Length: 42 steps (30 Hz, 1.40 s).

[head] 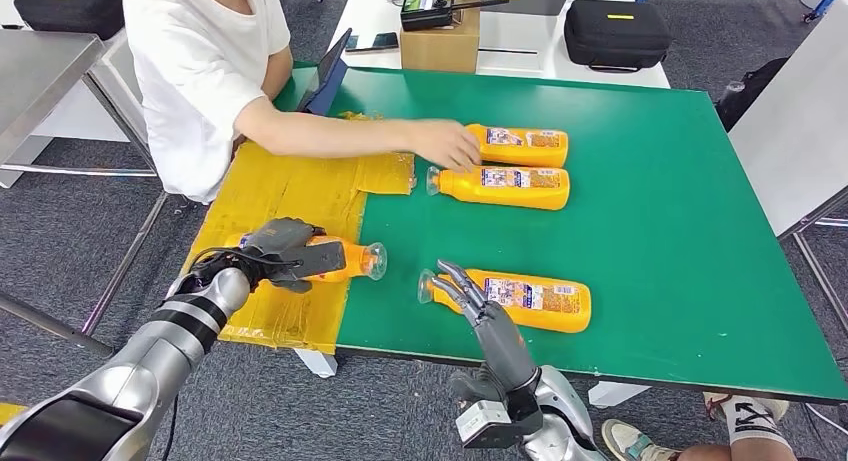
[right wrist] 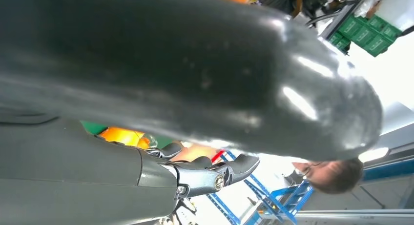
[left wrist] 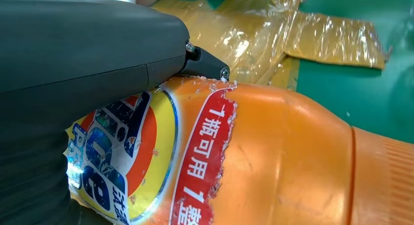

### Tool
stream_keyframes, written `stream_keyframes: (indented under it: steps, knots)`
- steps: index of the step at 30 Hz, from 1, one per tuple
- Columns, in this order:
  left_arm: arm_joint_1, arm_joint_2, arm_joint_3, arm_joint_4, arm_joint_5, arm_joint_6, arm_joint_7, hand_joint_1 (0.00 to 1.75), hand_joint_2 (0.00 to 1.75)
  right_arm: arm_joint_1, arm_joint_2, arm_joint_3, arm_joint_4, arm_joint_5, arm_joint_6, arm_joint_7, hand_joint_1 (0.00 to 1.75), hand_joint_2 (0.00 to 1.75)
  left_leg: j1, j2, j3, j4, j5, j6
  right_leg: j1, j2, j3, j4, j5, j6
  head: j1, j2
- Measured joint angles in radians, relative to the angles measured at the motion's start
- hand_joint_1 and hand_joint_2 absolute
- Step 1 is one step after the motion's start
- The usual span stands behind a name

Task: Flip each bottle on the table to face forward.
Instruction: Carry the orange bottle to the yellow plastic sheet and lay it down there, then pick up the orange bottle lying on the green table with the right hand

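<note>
Left hand (head: 285, 251) grasping an orange plastic bottle with a clear cap (head: 340, 260), fingers (head: 300, 273) wrapped around its body, above the yellow taped patch (head: 290, 196). Right hand (head: 478, 306) released, fingers (head: 455, 278) spread, over a second orange label-up bottle (head: 530, 299) lying on the green tabletop (head: 680, 231).

Torn label legible on the orange bottle (left wrist: 273, 156) in your left hand (left wrist: 73, 59).

In your left wrist view, a red band on that bottle's label (left wrist: 146, 166) carries white Chinese characters reading "1瓶可用1整", cut off at the frame edge. Beside the band, a round blue, yellow and red logo shows large letters too close and partial to read. Labels on the other bottles near it are too small for you to read.
</note>
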Motion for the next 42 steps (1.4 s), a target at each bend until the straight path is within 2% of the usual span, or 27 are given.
stream_keyframes:
  steps: [1, 2, 4, 5, 6, 16, 21, 26, 30, 35, 42]
  knots:
    - [-0.009, -0.003, -0.007, 0.016, 0.0, -0.001, 0.001, 1.58, 1.75, -0.001, 0.0, 0.002, 0.002, -0.001, -0.001, 0.0, 0.0, 0.0, 0.0, 0.0, 0.0, 0.0, 0.0, 0.0, 0.0, 0.0, 0.0, 0.0, 0.0, 0.0, 0.0, 0.0]
    - [-0.017, -0.006, -0.012, 0.031, 0.002, -0.002, 0.001, 1.22, 1.75, -0.001, 0.0, 0.003, 0.004, -0.002, -0.002, 0.0, 0.0, 0.0, 0.0, 0.0, 0.001, 0.0, 0.0, 0.0, 0.0, 0.0, 0.001, 0.0, 0.0, 0.0, 0.0, 0.0]
    - [-0.03, -0.012, -0.018, 0.055, 0.013, -0.006, 0.001, 0.36, 1.75, -0.002, 0.001, 0.004, 0.009, -0.006, -0.005, 0.0, 0.0, 0.0, 0.0, 0.0, 0.002, 0.0, 0.0, 0.0, 0.0, 0.0, 0.001, 0.0, 0.0, 0.0, 0.0, 0.0]
    - [-0.036, -0.015, -0.019, 0.066, 0.021, -0.007, 0.001, 0.08, 1.75, -0.002, 0.001, 0.004, 0.011, -0.009, -0.007, 0.0, 0.0, 0.0, 0.0, 0.0, 0.002, 0.0, 0.0, 0.0, 0.0, 0.0, 0.002, 0.001, 0.0, 0.0, 0.0, 0.0]
    - [-0.04, -0.018, -0.019, 0.076, 0.031, -0.01, 0.001, 0.0, 1.75, -0.002, 0.001, 0.005, 0.014, -0.012, -0.009, 0.0, 0.0, 0.0, 0.0, 0.0, 0.002, 0.0, 0.0, 0.0, 0.0, 0.0, 0.002, 0.001, 0.0, 0.0, 0.0, 0.0]
    - [-0.043, -0.055, -0.008, 0.12, 0.151, -0.062, 0.006, 0.0, 1.75, -0.007, 0.003, 0.024, 0.046, -0.049, -0.042, 0.0, 0.0, 0.0, 0.0, 0.0, 0.002, 0.0, 0.0, 0.0, 0.0, 0.0, 0.002, 0.001, 0.0, 0.0, 0.0, 0.0]
    - [-0.043, -0.054, 0.02, 0.12, 0.265, -0.164, -0.052, 0.0, 1.75, -0.022, 0.002, 0.045, 0.061, -0.092, -0.062, 0.0, 0.0, 0.0, 0.0, 0.0, 0.001, 0.0, 0.0, 0.0, 0.0, 0.0, 0.002, 0.001, 0.0, 0.0, 0.0, 0.0]
    - [-0.022, -0.041, 0.049, 0.102, 0.377, -0.174, -0.128, 0.0, 1.75, -0.035, -0.005, 0.071, 0.074, -0.127, -0.084, 0.0, 0.0, 0.0, 0.0, 0.0, 0.001, 0.0, 0.0, 0.0, 0.0, 0.0, 0.002, 0.001, 0.0, 0.0, 0.0, 0.0]
    - [0.049, -0.03, 0.108, -0.019, 0.56, -0.189, -0.213, 0.0, 1.75, -0.037, -0.018, 0.086, 0.077, -0.143, -0.094, 0.0, 0.0, 0.0, 0.0, 0.0, 0.001, 0.0, 0.0, 0.0, 0.0, 0.0, 0.001, 0.001, 0.0, 0.0, 0.0, 0.0]
    - [0.179, -0.027, 0.197, -0.268, 0.774, -0.218, -0.202, 0.0, 1.75, -0.032, -0.035, 0.09, 0.076, -0.134, -0.102, -0.001, 0.0, 0.0, 0.0, 0.0, 0.0, 0.0, 0.0, 0.0, 0.0, 0.0, -0.001, 0.0, 0.0, 0.0, 0.0, 0.0]
    - [0.281, -0.058, 0.286, -0.509, 0.885, -0.177, -0.18, 0.0, 1.75, -0.012, -0.046, 0.086, 0.063, -0.091, -0.116, -0.002, 0.0, 0.0, 0.0, 0.0, -0.001, 0.0, 0.0, 0.0, 0.0, 0.0, -0.001, 0.0, 0.0, 0.0, 0.0, 0.0]
